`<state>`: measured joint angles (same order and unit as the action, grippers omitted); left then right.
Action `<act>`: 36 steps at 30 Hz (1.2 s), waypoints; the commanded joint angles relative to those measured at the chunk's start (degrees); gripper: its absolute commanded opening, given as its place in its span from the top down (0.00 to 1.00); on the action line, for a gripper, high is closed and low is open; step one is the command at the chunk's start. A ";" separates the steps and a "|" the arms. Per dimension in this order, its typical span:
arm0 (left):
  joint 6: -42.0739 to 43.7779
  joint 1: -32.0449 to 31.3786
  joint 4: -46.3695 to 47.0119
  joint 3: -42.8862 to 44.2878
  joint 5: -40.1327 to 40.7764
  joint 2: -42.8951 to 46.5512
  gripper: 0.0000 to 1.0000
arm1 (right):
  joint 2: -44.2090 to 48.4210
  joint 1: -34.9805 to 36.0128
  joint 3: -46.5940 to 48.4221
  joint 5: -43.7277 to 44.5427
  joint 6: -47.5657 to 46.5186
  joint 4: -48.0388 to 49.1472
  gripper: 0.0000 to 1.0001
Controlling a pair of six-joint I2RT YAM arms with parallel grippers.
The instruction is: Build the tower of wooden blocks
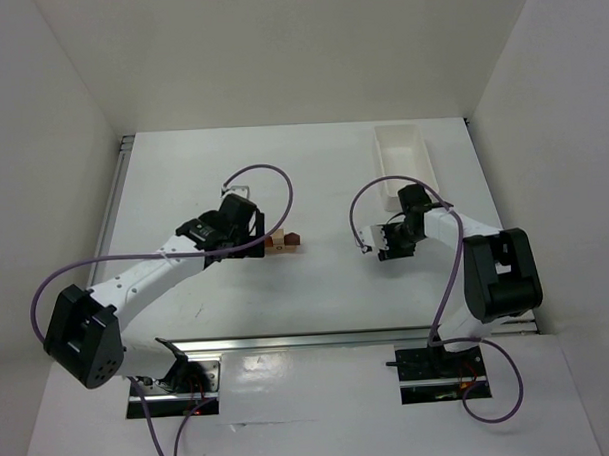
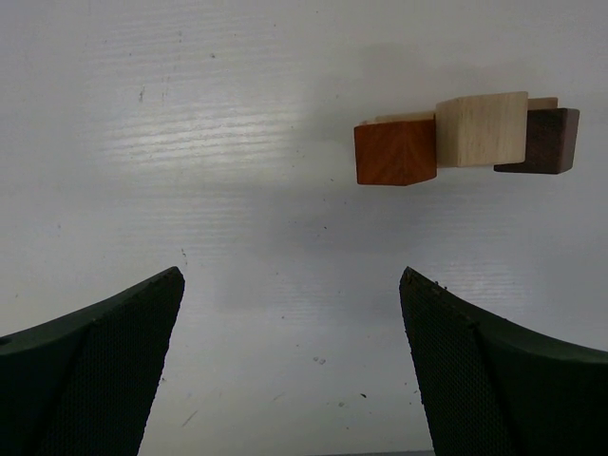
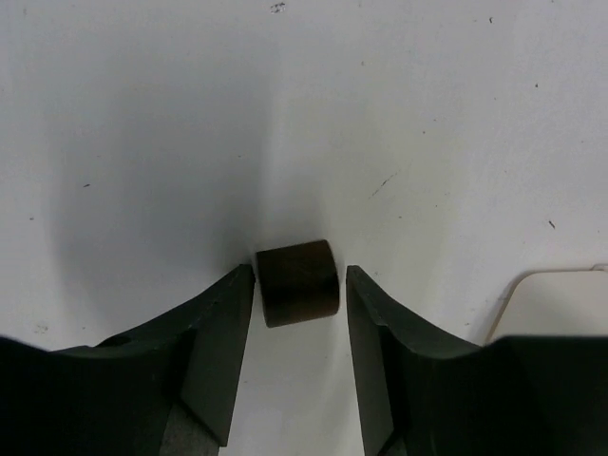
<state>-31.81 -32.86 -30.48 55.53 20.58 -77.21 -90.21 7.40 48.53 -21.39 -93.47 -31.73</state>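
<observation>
White tray (image 1: 383, 161) sits near the right pincer (image 1: 378, 248).

You get only a corner of the white tray (image 3: 560, 304), cut by the frame edge. Overhead, the right pincer (image 1: 378, 247) hides the dark brown block (image 3: 297, 282); whether it actually touches that block is unclear.

You have three small blocks (image 1: 285, 242) touching in a row on a pale wood plank: an orange-tan block (image 2: 395, 152), a pale beige block (image 2: 482, 129) and a dark brown block (image 2: 540, 141). Another dark, round-cornered block (image 3: 297, 282) sits apart from them.
</observation>
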 commanded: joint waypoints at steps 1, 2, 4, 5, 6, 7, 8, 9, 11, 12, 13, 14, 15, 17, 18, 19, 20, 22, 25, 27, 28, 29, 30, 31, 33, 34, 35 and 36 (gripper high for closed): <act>-1.41 -0.36 -1.07 2.57 2.27 0.48 0.00 | -2.59 -0.46 0.69 1.43 -1.54 -1.04 0.49; -1.41 -0.36 -1.07 2.57 2.27 1.09 0.00 | -2.60 -0.46 0.69 1.44 -1.54 -1.58 0.50; -1.41 -0.36 -1.07 2.57 2.80 1.71 0.00 | -2.60 -0.46 0.69 1.44 -2.07 -2.46 0.57; -1.41 -0.36 -1.60 2.57 2.80 2.32 0.00 | -2.60 -0.46 0.69 1.44 -2.07 -2.99 0.61; -1.41 -0.36 -1.60 2.57 2.80 2.33 0.00 | -2.08 -0.46 0.69 1.44 -2.07 -2.99 0.61; -1.41 -0.36 -1.60 2.57 3.32 2.94 0.00 | -2.07 -0.46 0.69 1.44 -2.07 -2.99 0.61; -1.41 -0.36 -2.30 2.57 3.33 3.55 0.00 | -1.55 -0.46 0.69 1.44 -2.07 -2.99 0.66; -1.93 -0.36 -2.30 2.57 3.33 3.56 0.00 | -0.76 -0.46 0.69 1.44 -1.54 -2.99 0.73; -1.94 -0.36 -2.83 2.57 3.85 5.04 0.00 | 0.12 -0.46 1.21 -0.75 -1.54 -2.99 0.74; -1.94 -0.36 -2.83 2.57 3.86 5.05 0.00 | 0.13 -0.46 1.21 -1.54 -0.58 -2.47 0.78; -2.63 -0.36 -2.83 2.57 3.86 6.01 0.00 | 1.00 -0.46 1.21 -2.34 0.21 -2.46 0.85; -3.16 -0.36 -3.44 2.57 3.86 6.54 0.00 | 1.96 -0.46 1.21 -5.04 1.52 -0.55 0.91; -3.17 -0.36 -3.45 2.57 3.86 7.50 0.00 | 1.97 -0.46 1.82 -6.37 2.67 -0.01 0.97; -3.87 -0.36 -4.50 2.57 4.38 8.56 0.00 | 3.90 -0.46 2.35 -8.57 5.48 1.56 1.00; -3.87 -0.36 -5.28 2.05 4.38 9.18 0.00 | 3.91 -0.46 2.96 -10.58 6.45 1.58 1.00; -4.48 -0.36 -5.29 2.04 4.38 10.57 0.00 | 4.69 -0.46 2.97 -11.74 8.46 2.10 1.00; -4.49 -0.36 -5.81 2.04 4.38 11.37 0.00 | 5.48 -0.46 3.49 -12.62 9.44 2.72 1.00; -5.01 -0.36 -5.82 1.34 4.38 12.87 0.00 | 5.49 -0.46 5.07 -16.04 11.89 2.72 1.00; -6.58 -0.36 -6.60 0.20 4.91 15.59 0.00 | 3.57 -0.46 10.08 -22.10 15.57 -1.14 1.00; -8.00 -0.36 -7.83 0.72 6.05 16.29 0.00 | 1.63 -0.46 15.07 -27.10 17.79 -4.28 1.00; -9.13 -0.36 -8.54 0.72 6.05 16.30 0.00 | 0.66 -0.46 16.67 -28.69 19.54 -4.92 1.00; -9.14 -0.36 -9.76 0.72 6.75 17.00 0.00 | -0.83 -0.46 18.16 -30.10 22.25 -5.62 1.00; -9.14 -0.36 -9.77 1.24 6.76 17.00 0.00 | -0.84 0.24 19.22 -31.25 23.24 -6.15 1.00; -9.14 -0.36 -10.73 1.25 6.76 17.53 0.00 | -0.84 0.86 19.84 -31.78 24.03 -5.46 1.00; -9.67 -0.36 -12.23 1.78 6.76 17.53 0.00 | -0.06 3.58 19.85 -29.86 26.93 -1.18 1.00; -9.67 -0.36 -12.24 1.78 7.45 18.14 0.00 | -0.05 4.72 19.24 -26.98 27.90 0.25 1.00; -10.37 -0.36 -13.02 1.78 7.46 18.67 0.00 | -0.05 5.95 19.23 -26.17 29.56 1.13 1.00; -10.37 -0.36 -13.03 1.78 7.46 18.67 0.00 | -0.05 7.27 19.93 -26.16 29.57 1.14 1.00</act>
<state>-39.94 -32.95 -41.45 56.01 26.33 -60.51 -90.39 11.07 66.78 -46.81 -69.01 -33.01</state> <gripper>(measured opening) 1.000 0.438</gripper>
